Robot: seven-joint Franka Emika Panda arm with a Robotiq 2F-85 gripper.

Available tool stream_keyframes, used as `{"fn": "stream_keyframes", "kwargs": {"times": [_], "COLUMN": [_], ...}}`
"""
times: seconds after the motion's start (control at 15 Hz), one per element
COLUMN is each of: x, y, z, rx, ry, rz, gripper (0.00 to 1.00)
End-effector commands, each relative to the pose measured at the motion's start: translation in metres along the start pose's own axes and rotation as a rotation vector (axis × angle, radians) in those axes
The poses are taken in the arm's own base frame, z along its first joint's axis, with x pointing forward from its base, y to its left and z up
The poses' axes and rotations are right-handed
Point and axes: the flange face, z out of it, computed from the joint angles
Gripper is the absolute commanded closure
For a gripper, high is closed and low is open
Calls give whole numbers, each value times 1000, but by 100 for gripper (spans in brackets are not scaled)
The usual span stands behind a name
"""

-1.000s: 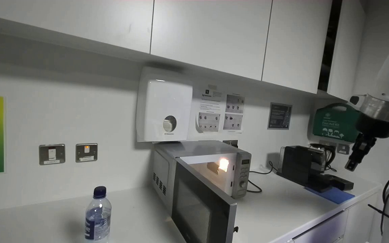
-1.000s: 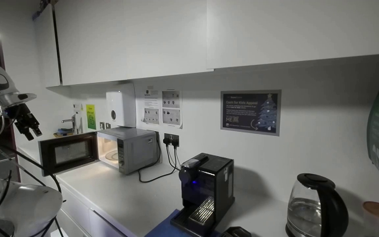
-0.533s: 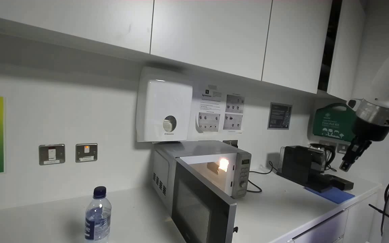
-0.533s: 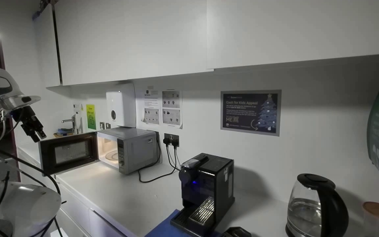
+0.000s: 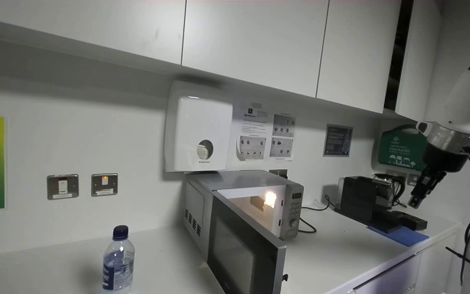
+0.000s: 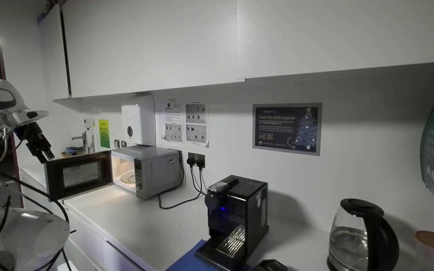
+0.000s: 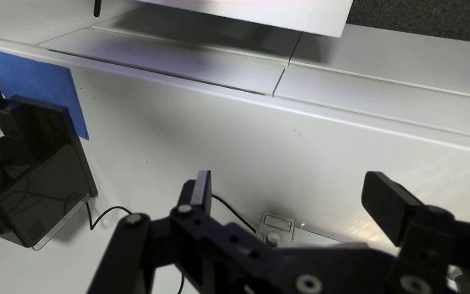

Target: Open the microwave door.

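Hanging open, the microwave door (image 5: 243,249) sits bottom middle in an exterior view.
Likely stiff, slick, easy to swing: pinch its free edge (image 5: 279,269). The gripper (image 7: 288,196) is spread, empty.

The gripper (image 7: 289,181) is seen at five o'clock, jaws spread wide; in the gap beyond, a microwave control panel (image 7: 277,229) is glimpsed. A black coffee machine (image 7: 51,175) is shown at nine, a blue sheet (image 7: 41,81) at ten.

The arm (image 5: 467,102) sits lower than a second ago and hides more of the green first-aid kit (image 5: 401,148); in both exterior views its jaws appear nearer the microwave door (image 6: 79,174).
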Motion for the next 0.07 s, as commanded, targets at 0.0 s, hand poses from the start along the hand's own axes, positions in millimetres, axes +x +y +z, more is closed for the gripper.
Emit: {"fn": "stream_keyframes", "kwargs": {"times": [0.0], "x": [0], "y": [0], "z": [-1], "rx": [-1], "ry": [-1], "rz": [0], "gripper": [0]}}
